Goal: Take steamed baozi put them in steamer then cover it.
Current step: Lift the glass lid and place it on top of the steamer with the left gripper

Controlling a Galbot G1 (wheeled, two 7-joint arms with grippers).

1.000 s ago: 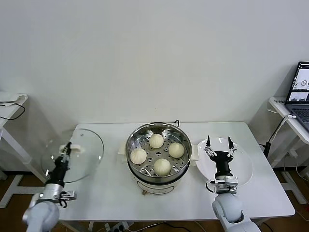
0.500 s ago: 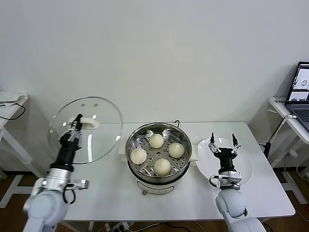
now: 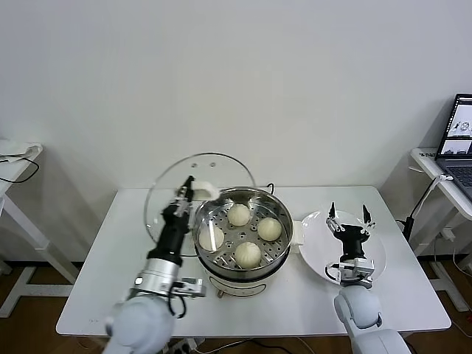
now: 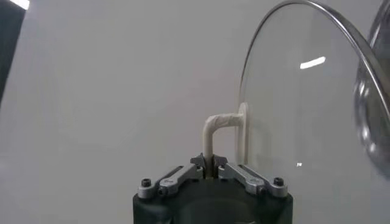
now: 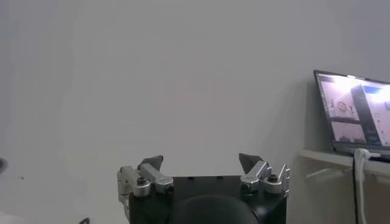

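Observation:
Several cream-white baozi (image 3: 248, 254) sit on the perforated tray inside the steel steamer (image 3: 221, 200) at the table's middle. My left gripper (image 3: 188, 186) is shut on the cream handle (image 3: 203, 190) of the clear glass cover (image 3: 166, 199), holding it upright and tilted in the air at the steamer's left rim. The left wrist view shows my left gripper (image 4: 211, 163) clamped on the handle (image 4: 220, 125), with the cover (image 4: 292, 91) beyond. My right gripper (image 3: 349, 217) is open and empty, pointing up above the white plate (image 3: 317, 247). It also shows in the right wrist view (image 5: 200, 163).
The white plate lies right of the steamer on the white table (image 3: 125, 295). A laptop (image 3: 459, 140) stands on a side desk at the far right, another desk (image 3: 15, 158) at the far left. The left part of the table is bare.
My left arm has lifted the cover off the table's left side and carried it right, up to the steamer's left rim. My right gripper has drifted slightly right over the plate.

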